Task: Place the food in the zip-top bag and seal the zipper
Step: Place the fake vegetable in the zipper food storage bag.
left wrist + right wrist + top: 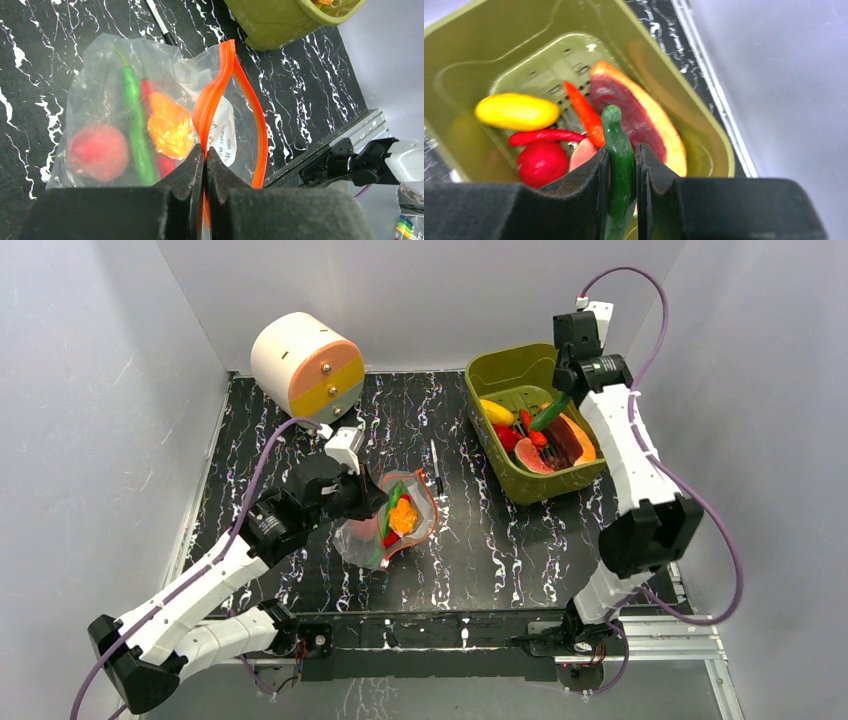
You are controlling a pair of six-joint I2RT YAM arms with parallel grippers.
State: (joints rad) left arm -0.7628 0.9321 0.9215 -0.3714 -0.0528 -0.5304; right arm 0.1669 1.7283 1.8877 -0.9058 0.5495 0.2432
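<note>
Holding, left: my left gripper point(205, 150) is pinched tight on one lip of the zipper point(220, 85), so that edge of the bag point(95, 60) stands up off the table point(500, 560).
Bag: sits near the middle of the table, right in front of my left arm. The two orange lips bow well apart, so the mouth is wide open and not sealed.
Already bagged: peach point(97, 152), green pepper point(135, 125), chili point(146, 90) and orange piece point(170, 127), spread through the bag.
Pen point(436, 468): just past the bag, between it and the tub point(684, 100). Not my problem.
Holding, right: my right gripper point(623, 150) is clamped on a cucumber, over the tub at the far right. Can't tell if its tip is clear of the pile.
Left in tub: yellow piece point(516, 111), tub chili point(544, 136), red ball point(541, 162), carrot point(584, 112) and a big slice point(639, 115).
Progress: I'd call it roughly halfway on the loading, with four pieces in and one in hand.
To do: carry the cucumber across to the open mouth, fetch the rest from the tub, then press the zipper closed along its whole length. The slice looks like a tight fit for that bag, just guessing.
</note>
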